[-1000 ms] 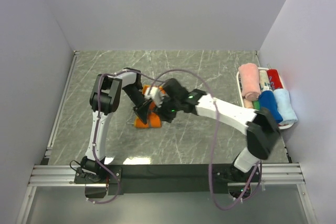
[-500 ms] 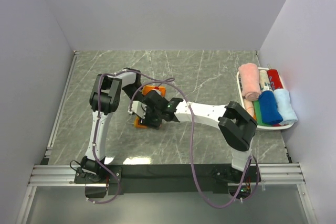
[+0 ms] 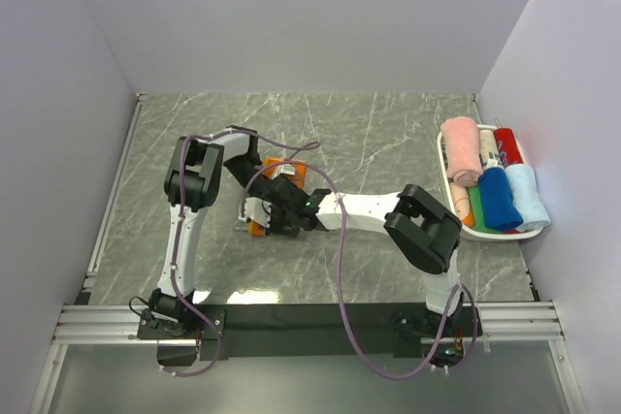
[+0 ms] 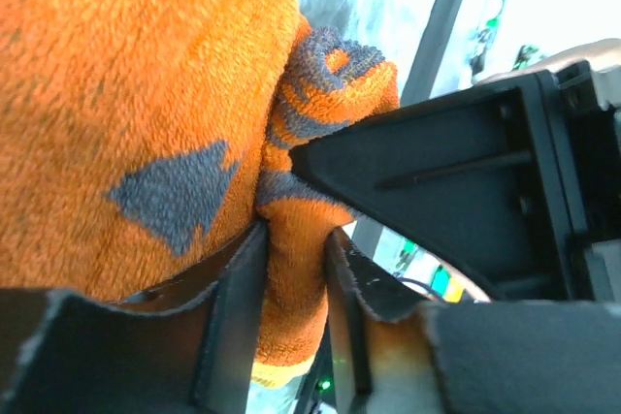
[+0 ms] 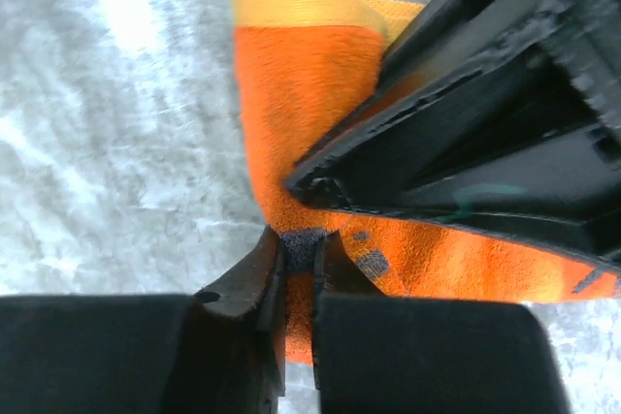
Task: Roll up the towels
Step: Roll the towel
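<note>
The grey-and-orange towel (image 3: 289,173) lies part-rolled on the marble table left of centre, mostly hidden under both grippers. My left gripper (image 3: 254,208) is partly open and opening around a fold of it; in the left wrist view (image 4: 296,239) orange pile (image 4: 136,75) with grey marks bulges between the jaws. My right gripper (image 3: 276,217) is shut on the same towel from the other side; in the right wrist view (image 5: 301,244) it pinches a grey-and-orange edge (image 5: 301,94), with the left gripper's black fingers (image 5: 466,133) just beyond. Both grippers almost touch.
A white oval basket (image 3: 443,170) at the right edge holds rolled pink (image 3: 463,150), blue (image 3: 498,199), pale blue (image 3: 525,193), red (image 3: 505,141) and green (image 3: 481,212) towels. Grey walls enclose the table. Purple cables loop over both arms.
My right arm has folded in and its gripper has moved left and down along the towel, close against the left gripper. The towel shows less from above. The left arm has barely moved.
</note>
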Tool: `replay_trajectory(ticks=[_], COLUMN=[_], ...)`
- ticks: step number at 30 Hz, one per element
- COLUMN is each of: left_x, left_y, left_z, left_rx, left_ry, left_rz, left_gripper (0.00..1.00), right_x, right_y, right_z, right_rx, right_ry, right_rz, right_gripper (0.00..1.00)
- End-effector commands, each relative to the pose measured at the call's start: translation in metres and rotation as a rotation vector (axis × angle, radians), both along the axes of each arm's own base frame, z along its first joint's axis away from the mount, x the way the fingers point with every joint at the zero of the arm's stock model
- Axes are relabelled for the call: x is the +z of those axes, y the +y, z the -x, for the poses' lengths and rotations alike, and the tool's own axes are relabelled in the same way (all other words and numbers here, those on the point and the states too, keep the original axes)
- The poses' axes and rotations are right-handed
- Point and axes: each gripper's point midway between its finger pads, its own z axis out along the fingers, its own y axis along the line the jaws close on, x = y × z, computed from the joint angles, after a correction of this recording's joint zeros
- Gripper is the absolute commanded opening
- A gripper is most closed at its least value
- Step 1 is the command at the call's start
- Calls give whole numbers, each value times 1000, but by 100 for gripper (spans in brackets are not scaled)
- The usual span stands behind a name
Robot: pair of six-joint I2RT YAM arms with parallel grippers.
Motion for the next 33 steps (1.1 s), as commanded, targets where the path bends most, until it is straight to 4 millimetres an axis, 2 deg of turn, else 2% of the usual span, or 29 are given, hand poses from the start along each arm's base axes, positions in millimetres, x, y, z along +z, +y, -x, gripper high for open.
replay_trajectory(ticks=[1,3,6,11,12,14,15,16,18,19,21,22,23,24,25,26,28,29,30,31,33], left_x=[-22,-14,9,51,59,79,86,103,120,144,153,182,181,191,212,210,213,211,208,198,180], left_y=[9,10,14,29,32,49,50,73,89,105,116,127,131,134,138,138,134,123,117,109,105], left_z=[-34,-40,-57,-84,-91,-104,-106,-121,-127,-139,-138,-134,-137,-134,-128,-127,-120,-95,-80,-69,-47], left_rx=[21,79,190,331,351,410,422,482,530,534,551,542,542,551,558,605,664,544,452,363,256], left_ry=[-187,-187,-212,-264,-281,-337,-355,-449,-530,-713,-849,-1023,-1127,-1190,-1286,-1284,-1236,-1181,-1161,-1126,-1067], left_rz=[40,67,138,214,225,236,244,248,247,216,138,72,56,36,17,12,-17,31,66,98,94], left_gripper=[40,44,47,52,52,53,53,54,55,57,60,62,71,77,86,99,99,99,100,99,99], right_x=[-13,-10,-8,-10,-11,-10,-10,-8,-8,-14,-9,-14,-9,-9,-14,-10,-16,-13,-15,-24,-23], right_y=[-27,-33,-38,-39,-42,-39,-39,-41,-41,-44,-42,-44,-41,-41,-42,-40,-41,-39,-38,-39,-37], right_z=[42,56,67,70,65,65,63,59,56,54,49,46,44,42,42,41,39,39,38,40,37], right_rx=[63,87,99,85,65,47,38,18,0,-17,-35,-56,-59,-66,-83,-87,-108,-111,-116,-137,-162], right_ry=[148,200,266,387,412,487,515,560,628,681,731,767,797,811,835,855,887,908,921,955,988], right_rz=[45,36,23,21,18,12,6,-12,-4,-2,-1,5,-8,-10,2,-4,16,14,20,42,54], right_gripper=[0,0,0,0,0,0,0,0,0,0,0,0,0,0,0,0,0,0,0,0,0])
